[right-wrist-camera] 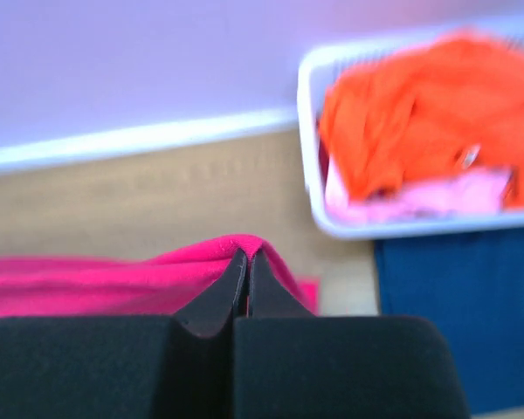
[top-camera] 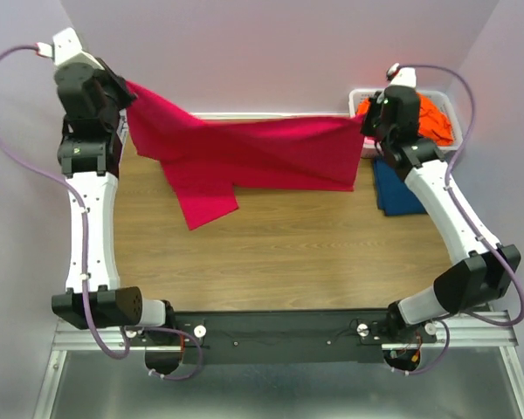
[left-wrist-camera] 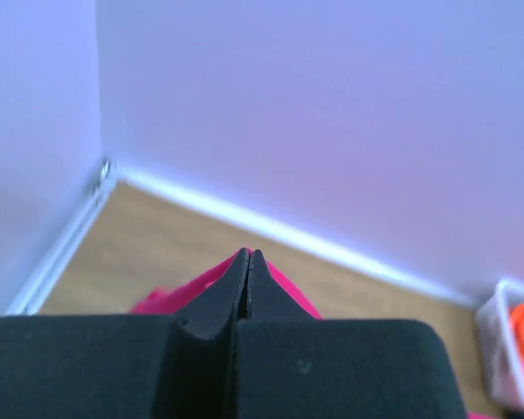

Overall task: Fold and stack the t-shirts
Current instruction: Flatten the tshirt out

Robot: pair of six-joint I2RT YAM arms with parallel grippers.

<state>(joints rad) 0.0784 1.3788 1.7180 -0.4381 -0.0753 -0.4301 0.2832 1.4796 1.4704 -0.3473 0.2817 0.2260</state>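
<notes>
The magenta-pink t-shirt (top-camera: pixel 244 153) hangs stretched in the air between my two grippers, its lower part draping onto the wooden table (top-camera: pixel 279 253). My left gripper (top-camera: pixel 127 94) is shut on its left end; the pink cloth (left-wrist-camera: pixel 293 292) shows behind the closed fingers. My right gripper (top-camera: pixel 364 124) is shut on its right end, cloth (right-wrist-camera: pixel 87 284) folded over the fingertips. A folded dark blue t-shirt (top-camera: pixel 395 188) lies on the table at the right, also in the right wrist view (right-wrist-camera: pixel 463 314). Orange (right-wrist-camera: pixel 419 105) and pale pink (right-wrist-camera: pixel 419 196) shirts lie in the basket.
A white plastic basket (top-camera: pixel 445 98) stands at the back right corner against the wall, seen also in the right wrist view (right-wrist-camera: pixel 310 131) and at the edge of the left wrist view (left-wrist-camera: pixel 498 349). Walls close the back and both sides.
</notes>
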